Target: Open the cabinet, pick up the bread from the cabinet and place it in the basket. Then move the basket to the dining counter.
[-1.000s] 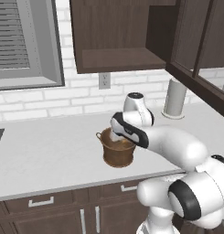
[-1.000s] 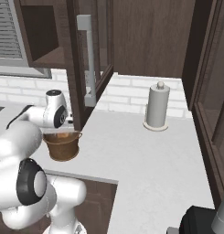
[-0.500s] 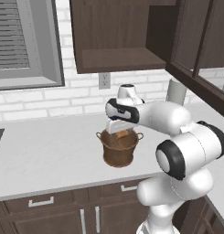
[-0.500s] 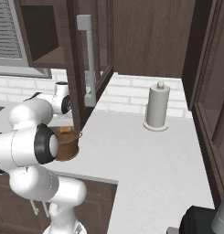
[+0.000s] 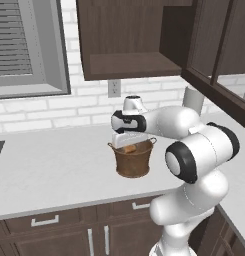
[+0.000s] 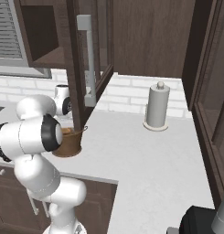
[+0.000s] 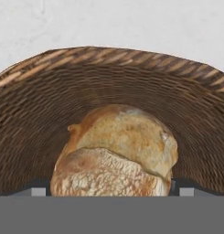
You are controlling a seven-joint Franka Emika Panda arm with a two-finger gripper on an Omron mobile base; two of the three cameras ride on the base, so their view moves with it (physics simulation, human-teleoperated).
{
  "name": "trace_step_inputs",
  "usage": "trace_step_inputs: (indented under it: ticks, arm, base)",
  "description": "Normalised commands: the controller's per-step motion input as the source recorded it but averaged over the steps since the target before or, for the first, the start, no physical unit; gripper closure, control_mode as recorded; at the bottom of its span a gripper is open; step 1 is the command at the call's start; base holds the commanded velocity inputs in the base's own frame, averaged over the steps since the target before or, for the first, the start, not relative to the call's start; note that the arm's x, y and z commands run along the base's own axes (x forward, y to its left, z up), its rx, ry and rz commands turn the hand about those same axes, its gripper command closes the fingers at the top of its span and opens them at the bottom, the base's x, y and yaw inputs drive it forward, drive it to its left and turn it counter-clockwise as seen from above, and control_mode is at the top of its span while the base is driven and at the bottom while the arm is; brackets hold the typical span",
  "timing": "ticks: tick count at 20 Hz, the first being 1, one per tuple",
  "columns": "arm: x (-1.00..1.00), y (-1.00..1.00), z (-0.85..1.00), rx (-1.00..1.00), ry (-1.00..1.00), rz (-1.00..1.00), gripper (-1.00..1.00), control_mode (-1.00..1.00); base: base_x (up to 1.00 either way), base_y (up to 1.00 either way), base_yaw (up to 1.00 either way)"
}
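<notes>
At the bottom of the hand view, the round tan-golden bread bun (image 7: 115, 153) is held up near the rim of the brown woven bucket-shaped basket (image 7: 109, 82), whose wall curves around and behind it. The two small dark fingertips (image 7: 39, 187) stand at either side of the bun, spread by its width and gripping it, so the end effector (image 5: 128, 141) holds the bun. In the left base view the end effector hangs at the basket's rim in the middle of the frame, with a sliver of bun showing above the rim. The basket stands upright on the pale kitchen surface (image 5: 54, 170), above dark lower drawers with short silver handles (image 5: 44, 220). Farther back, toward the upper part of the frame, the dark brown wooden wall cabinet (image 5: 129, 40) stands open; in the right base view its glass-paned door with the long silver bar handle (image 6: 88, 59) swings out over the basket. A grey paper towel roll on a holder (image 6: 157, 106) stands at centre right, well apart from the basket.
</notes>
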Motion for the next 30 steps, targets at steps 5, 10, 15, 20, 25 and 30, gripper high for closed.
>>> trace_step_inputs:
  ticks: [5,10,15,20,25,30]
  arm:
    - [0.00,0.00,-0.06,0.00,-0.04,0.00,-1.00,-1.00]
    - [-0.13,0.00,0.00,0.00,-0.05,0.00,-1.00,-1.00]
    - [-0.23,0.00,0.02,0.00,-0.04,0.00,-1.00,-1.00]
    - [-0.32,0.00,0.10,0.00,-0.05,0.00,-1.00,-1.00]
    - [-0.43,0.00,0.28,0.00,-0.06,0.00,-1.00,-1.00]
    - [-0.22,0.00,0.09,0.00,-0.02,0.00,-1.00,-1.00]
  base:
    - [0.00,0.00,0.00]
    - [0.00,0.00,0.00]
    - [0.00,0.00,0.00]
    - [0.00,0.00,0.00]
    - [0.00,0.00,0.00]
    - [0.00,0.00,0.00]
